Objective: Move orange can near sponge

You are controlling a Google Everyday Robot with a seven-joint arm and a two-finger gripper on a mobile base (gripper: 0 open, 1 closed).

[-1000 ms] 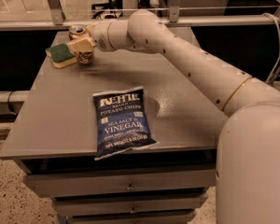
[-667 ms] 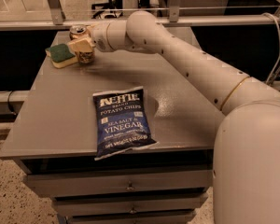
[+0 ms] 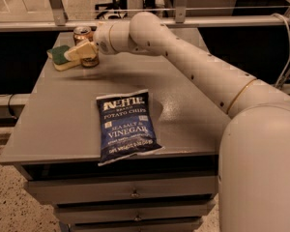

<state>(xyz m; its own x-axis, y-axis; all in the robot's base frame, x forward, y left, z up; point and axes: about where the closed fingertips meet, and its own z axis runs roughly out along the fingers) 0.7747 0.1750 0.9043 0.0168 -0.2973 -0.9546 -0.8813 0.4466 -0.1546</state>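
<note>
The Kettle salt-and-vinegar chip bag (image 3: 127,125) lies well in front of the sponge (image 3: 62,57). Farther back, the orange can (image 3: 82,34) stands upright just right of the sponge, with the gripper (image 3: 85,51) now open around it. The placement looks done; only backing away remains.

One orange can (image 3: 82,33) stands at about eleven o'clock on the tabletop, and one sponge (image 3: 61,57) lies just beside it, at its eight o'clock. One blue chip bag (image 3: 126,124) lies toward six o'clock. One gripper (image 3: 83,51), on the one white arm (image 3: 193,64), is at the can, reaching in from three o'clock. One grey table (image 3: 58,124) bears all three things, with two drawer knobs (image 3: 134,194) showing on its front
</note>
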